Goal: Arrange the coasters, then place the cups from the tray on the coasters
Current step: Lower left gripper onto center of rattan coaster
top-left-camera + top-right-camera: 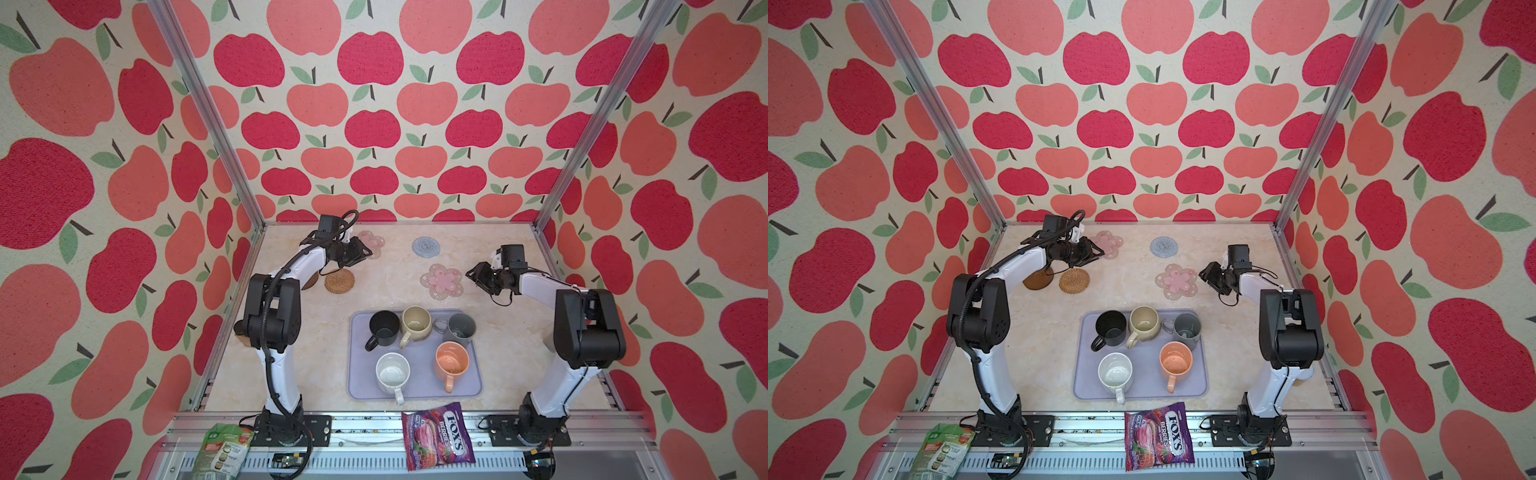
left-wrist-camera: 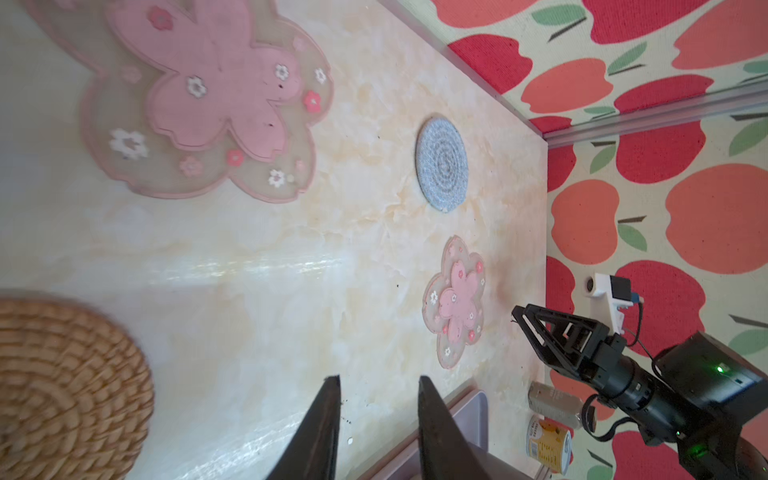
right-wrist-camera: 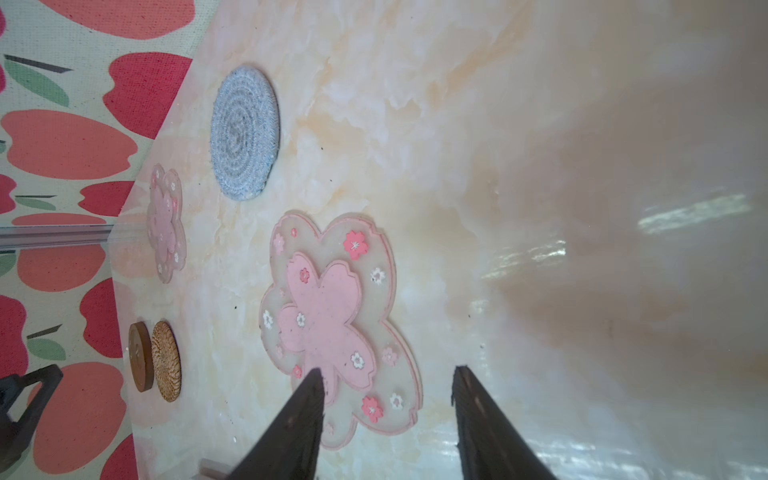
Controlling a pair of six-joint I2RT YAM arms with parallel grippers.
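Both hang empty, jaws apart: the left gripper [image 1: 360, 252] by the pink flower-shaped coaster [image 1: 372, 242] just left of centre, the right gripper [image 1: 474, 276] by the second pink flower-shaped coaster [image 1: 441, 281] right of centre, seemingly to tidy spacing. Five handled mugs [image 1: 392, 372] sit on the flat lavender tray [image 1: 358, 376], lower centre.

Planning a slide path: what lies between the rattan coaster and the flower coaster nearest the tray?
Nothing: both top views show bare table between the rattan coaster and that flower coaster.
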